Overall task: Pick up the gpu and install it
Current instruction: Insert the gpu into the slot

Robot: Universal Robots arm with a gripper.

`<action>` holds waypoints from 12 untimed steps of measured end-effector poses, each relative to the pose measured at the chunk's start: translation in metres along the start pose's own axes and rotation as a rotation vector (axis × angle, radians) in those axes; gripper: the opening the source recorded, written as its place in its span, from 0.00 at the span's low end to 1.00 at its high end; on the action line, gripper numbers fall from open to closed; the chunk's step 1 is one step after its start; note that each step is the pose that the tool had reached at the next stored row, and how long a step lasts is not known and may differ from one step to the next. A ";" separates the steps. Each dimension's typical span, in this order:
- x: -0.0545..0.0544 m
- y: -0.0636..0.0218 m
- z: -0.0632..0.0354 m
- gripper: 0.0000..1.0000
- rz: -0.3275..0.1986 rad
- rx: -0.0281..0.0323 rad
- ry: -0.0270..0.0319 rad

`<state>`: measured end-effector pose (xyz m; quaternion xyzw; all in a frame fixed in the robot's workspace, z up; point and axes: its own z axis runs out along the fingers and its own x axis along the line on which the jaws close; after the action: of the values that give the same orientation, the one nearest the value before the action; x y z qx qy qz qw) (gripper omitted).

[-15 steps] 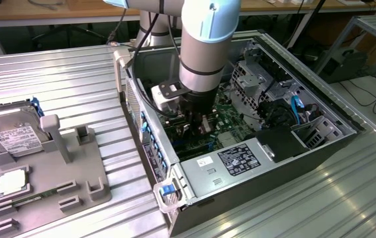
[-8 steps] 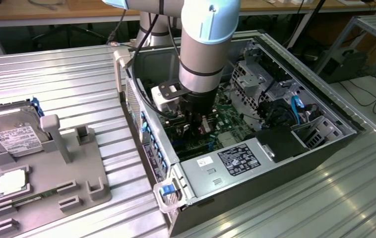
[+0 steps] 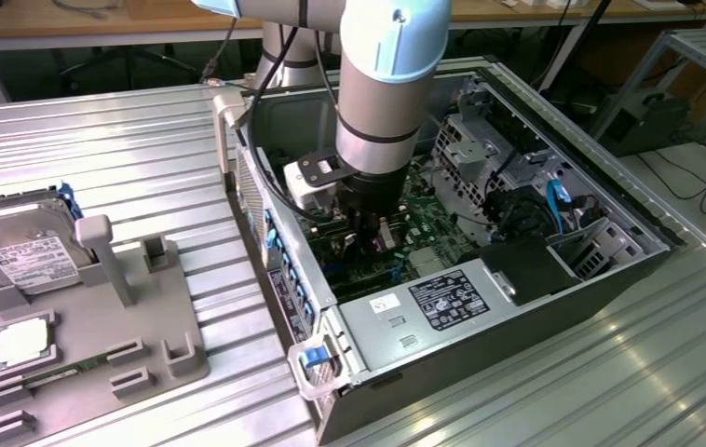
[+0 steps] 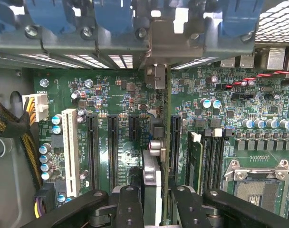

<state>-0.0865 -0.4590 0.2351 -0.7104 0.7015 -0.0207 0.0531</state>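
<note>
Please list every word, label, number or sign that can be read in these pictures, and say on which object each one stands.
None can be quoted with certainty.
White label on the silver hard drive: print too small to read.
Black and white stickers on the grey metal power supply box: blurred, unreadable.
White lettering on the green motherboard: a small word beside the white power connector seems to read "POWER".

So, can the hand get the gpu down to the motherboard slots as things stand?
Probably yes. The hand is shut on the gpu, edge-on just above the motherboard between black slots, and the cable bundle sits away at the board's edge.
</note>
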 end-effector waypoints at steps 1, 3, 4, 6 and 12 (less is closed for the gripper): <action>0.000 0.0000 0.0000 0.29 0.000 0.0000 0.0000; 0.000 -0.0001 -0.0007 0.29 0.000 0.0003 -0.0004; 0.000 -0.0004 -0.0032 0.29 0.000 0.0004 -0.0010; 0.000 -0.0008 -0.0072 0.29 0.000 0.0001 -0.0001; 0.000 0.0015 -0.0091 0.29 0.000 0.0003 -0.0007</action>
<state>-0.0889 -0.4590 0.2440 -0.7104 0.7015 -0.0205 0.0534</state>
